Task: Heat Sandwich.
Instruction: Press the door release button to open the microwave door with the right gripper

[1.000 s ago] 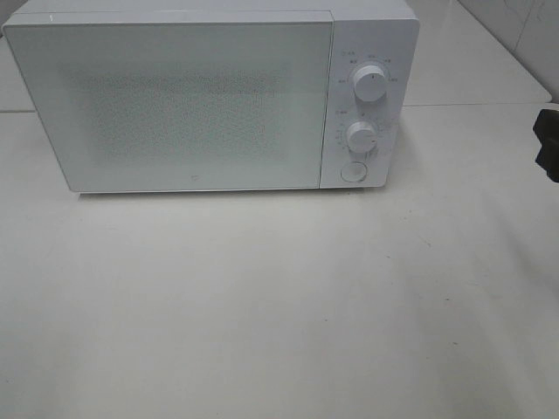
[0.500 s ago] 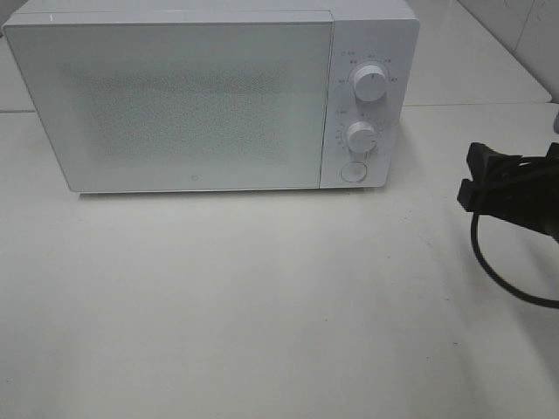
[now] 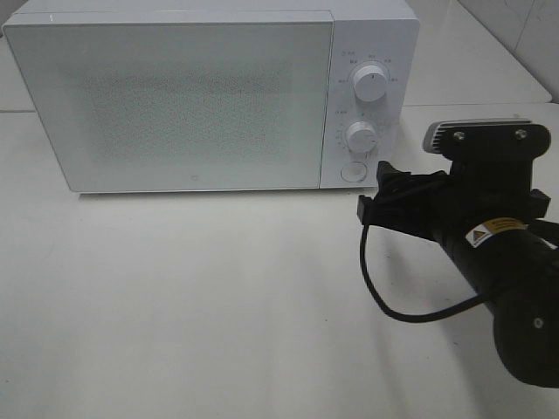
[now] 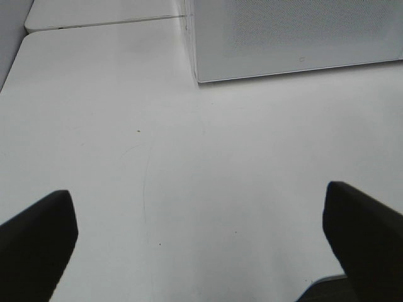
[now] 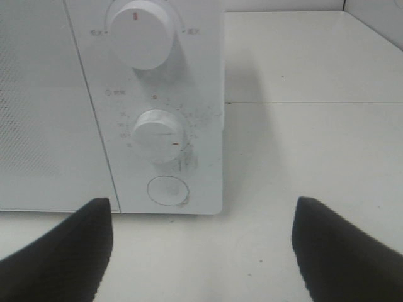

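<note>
You've got a white microwave (image 3: 192, 96) at the far side of the white table (image 3: 218, 305), its door (image 3: 175, 105) closed. The control panel is on the microwave's right end w/ 2 knobs, upper knob (image 3: 370, 83) above lower knob (image 3: 360, 137), and 1 round button (image 3: 353, 171) at the bottom.

Your right arm (image 3: 507, 262) comes in from the right edge, w/ a black cable (image 3: 384, 297) looping below it over the table. The right gripper (image 3: 374, 190) points at the panel's near-right corner, just beside the round button; from the high cam I can't tell if it touches the front. In the right wrist view its 2 fingers (image 5: 63, 251) stand wide apart w/ nothing between them, and the button and lower knob sit straight ahead.

Your left gripper (image 4: 198, 195) shows only in its own wrist view: fingers spread wide, nothing in them, over bare table on the near side of the microwave's near-left corner and apart from it.

The sandwich doesn't show in any of the 3 views. The door panel is frosted and opaque, so I can't tell where it is.
</note>
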{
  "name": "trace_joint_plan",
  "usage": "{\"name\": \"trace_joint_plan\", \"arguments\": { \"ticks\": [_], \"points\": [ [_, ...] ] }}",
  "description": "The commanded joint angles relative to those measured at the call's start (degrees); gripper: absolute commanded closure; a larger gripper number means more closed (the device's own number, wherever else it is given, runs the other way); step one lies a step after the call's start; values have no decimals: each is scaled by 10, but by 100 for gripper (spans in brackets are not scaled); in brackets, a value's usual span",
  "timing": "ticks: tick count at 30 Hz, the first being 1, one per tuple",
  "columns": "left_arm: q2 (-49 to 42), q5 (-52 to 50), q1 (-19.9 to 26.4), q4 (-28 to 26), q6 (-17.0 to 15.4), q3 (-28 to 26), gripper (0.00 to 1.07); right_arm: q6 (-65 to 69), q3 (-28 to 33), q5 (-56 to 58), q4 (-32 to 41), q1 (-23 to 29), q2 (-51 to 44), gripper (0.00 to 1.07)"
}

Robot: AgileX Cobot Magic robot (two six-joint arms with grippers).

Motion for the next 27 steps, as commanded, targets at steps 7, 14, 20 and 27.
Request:
{"name": "trace_joint_plan", "arguments": {
  "ticks": [7,14,20,27],
  "points": [
    [-10,-7,2,-4,-5,1,7,-9,-49,1,35,50,49,31],
    [-10,-7,2,-4,-5,1,7,-9,-70,22,45,64,63,31],
    [-10,-7,2,-4,-5,1,7,48,-74,30,48,64,63,32],
    [-10,-7,2,-4,-5,1,7,201,-74,41,53,64,63,37]
  ]
}}
